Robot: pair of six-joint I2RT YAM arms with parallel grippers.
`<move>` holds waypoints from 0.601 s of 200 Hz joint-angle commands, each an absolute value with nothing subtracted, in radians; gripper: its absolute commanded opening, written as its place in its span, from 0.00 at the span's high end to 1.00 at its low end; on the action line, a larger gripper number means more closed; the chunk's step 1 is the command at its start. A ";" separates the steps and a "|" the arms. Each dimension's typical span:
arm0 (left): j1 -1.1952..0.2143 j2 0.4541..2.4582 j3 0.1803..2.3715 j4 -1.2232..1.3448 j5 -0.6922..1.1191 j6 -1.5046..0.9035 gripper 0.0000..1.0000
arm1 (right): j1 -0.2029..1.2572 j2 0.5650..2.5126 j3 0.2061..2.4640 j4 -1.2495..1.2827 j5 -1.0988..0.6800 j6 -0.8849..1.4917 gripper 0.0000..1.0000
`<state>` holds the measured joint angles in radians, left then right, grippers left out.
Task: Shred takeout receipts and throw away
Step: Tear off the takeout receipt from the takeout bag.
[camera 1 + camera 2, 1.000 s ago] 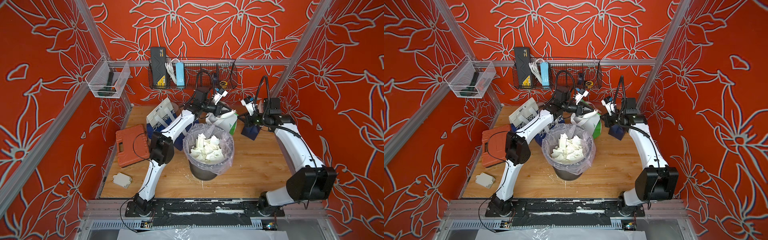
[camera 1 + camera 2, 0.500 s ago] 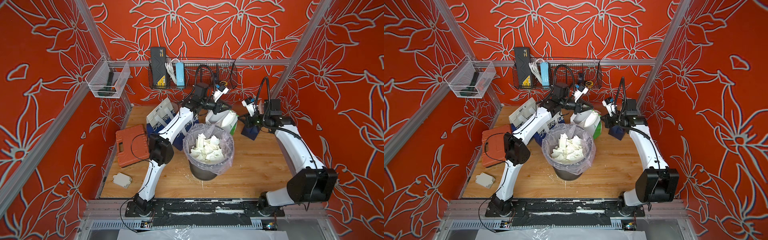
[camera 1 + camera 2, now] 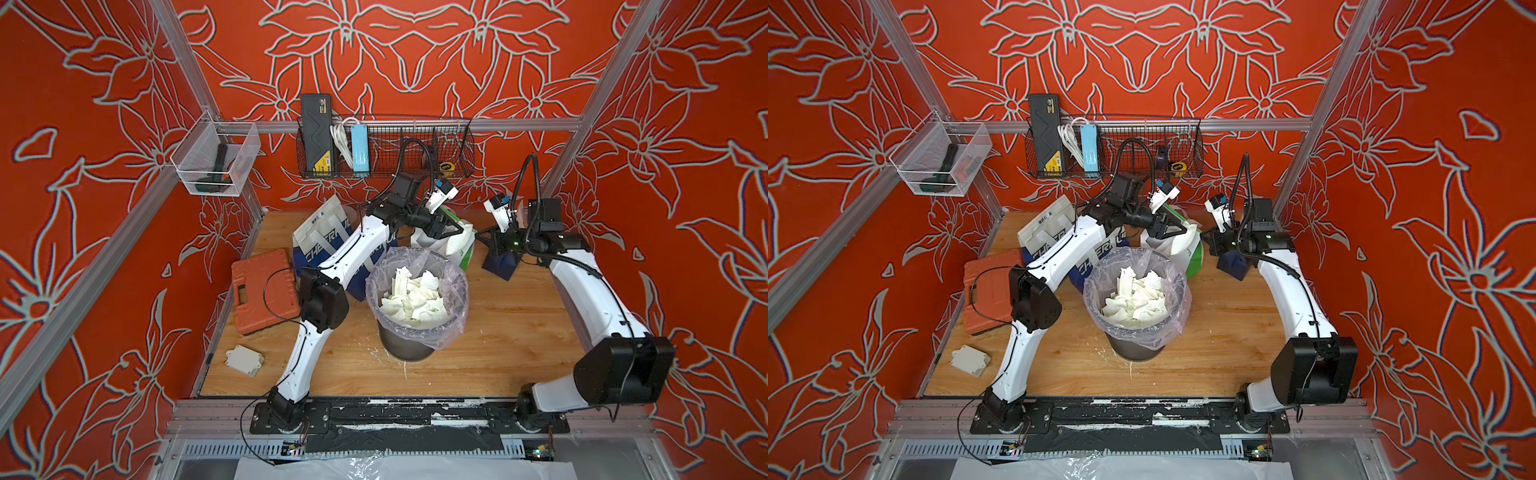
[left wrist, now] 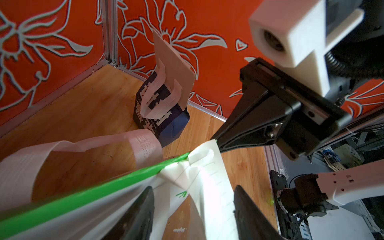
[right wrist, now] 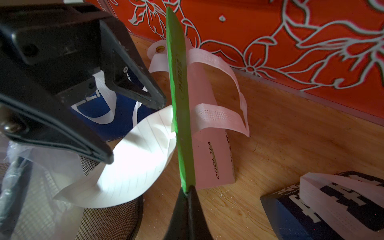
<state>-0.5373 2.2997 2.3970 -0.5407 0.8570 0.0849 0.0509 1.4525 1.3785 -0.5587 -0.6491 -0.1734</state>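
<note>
Just beyond the plastic-lined mesh bin, at the far centre of the table, a takeout receipt: a white slip with faint grey ruled print, curled into an arc. One end meets the green edge of the white-and-green paper bag, and the other droops toward the bin's rim. The left gripper has its jaws apart, straddling the slip. The right gripper is clamped on the bag's green edge. Torn white scraps lie heaped inside the bin.

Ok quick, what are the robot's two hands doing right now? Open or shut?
Left gripper: open, jaws apart around the receipt.
Right gripper: shut on the green edge of the white-and-green bag.
</note>
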 commanded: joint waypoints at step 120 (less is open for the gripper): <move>-0.576 2.372 2.455 -0.539 0.850 0.087 0.66 | 0.066 1.456 1.343 -0.505 -0.724 -0.141 1.00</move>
<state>-0.5648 2.3547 2.4329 -0.5449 0.8436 0.0792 0.0601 1.4525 1.3613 -0.5152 -0.6994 -0.1429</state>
